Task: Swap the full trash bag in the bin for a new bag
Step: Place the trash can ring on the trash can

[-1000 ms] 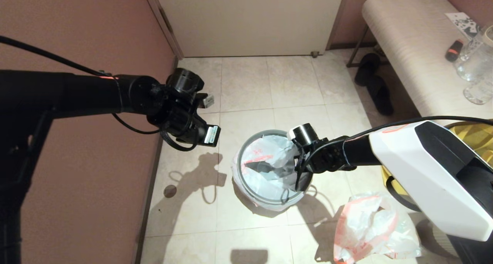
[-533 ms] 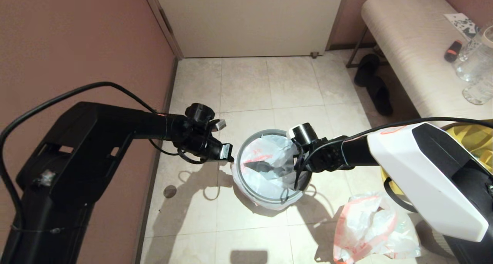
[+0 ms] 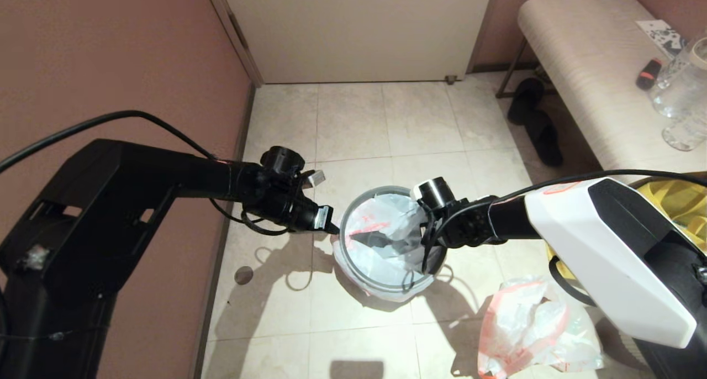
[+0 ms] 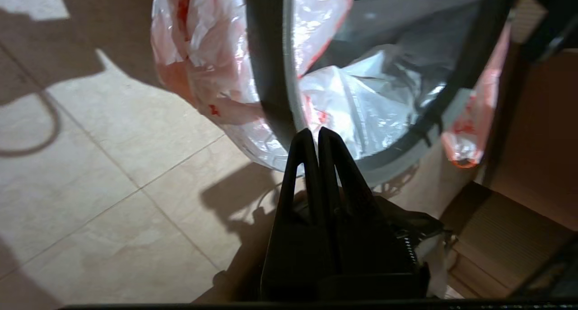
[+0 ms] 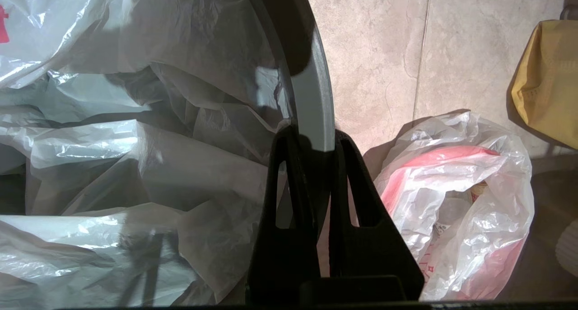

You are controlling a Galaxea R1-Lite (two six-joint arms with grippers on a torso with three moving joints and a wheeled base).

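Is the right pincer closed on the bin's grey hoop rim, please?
Yes, in the right wrist view the right pincer has one finger on each side of the grey hoop rim, clamping it.

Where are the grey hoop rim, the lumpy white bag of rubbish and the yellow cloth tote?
grey hoop rim (image 5: 316,120), right wrist view, its flat top.
lumpy white bag of rubbish (image 3: 530,329), head view, its crumpled middle.
yellow cloth tote (image 5: 548,82), right wrist view, its side.

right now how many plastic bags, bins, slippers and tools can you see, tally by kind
plastic bags: 2 (new bag in the bin, full trash bag on the floor)
bins: 1 (bin with grey hoop rim)
slippers: 2 (black pair by the bench)
tools: 2 (left tool, right tool)
total: 7
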